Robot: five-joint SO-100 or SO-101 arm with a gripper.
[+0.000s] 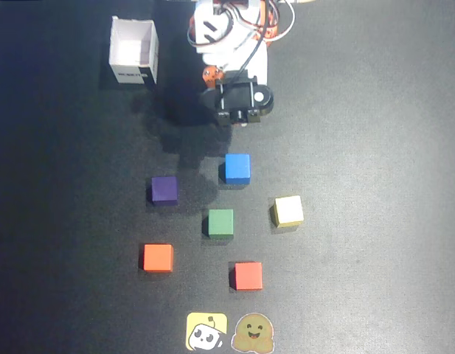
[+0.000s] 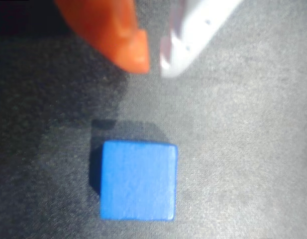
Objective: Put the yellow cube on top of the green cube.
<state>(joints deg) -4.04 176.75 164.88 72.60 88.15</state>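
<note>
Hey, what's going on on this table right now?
A small robot arm sits folded at the back of a dark table, holding nothing. Its gripper hangs nearly closed over bare mat just behind the blue cube. The yellow cube and the green cube both rest untouched on the mat, apart from each other, so the stacking has not begun. Purple, orange and red cubes, a white box and two stickers lie around them.

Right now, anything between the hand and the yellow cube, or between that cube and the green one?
The blue cube sits just ahead of the hand, slightly left of a straight line to the yellow cube in the overhead view. Between the yellow cube and the green cube the mat is bare; nothing visible blocks it.
</note>
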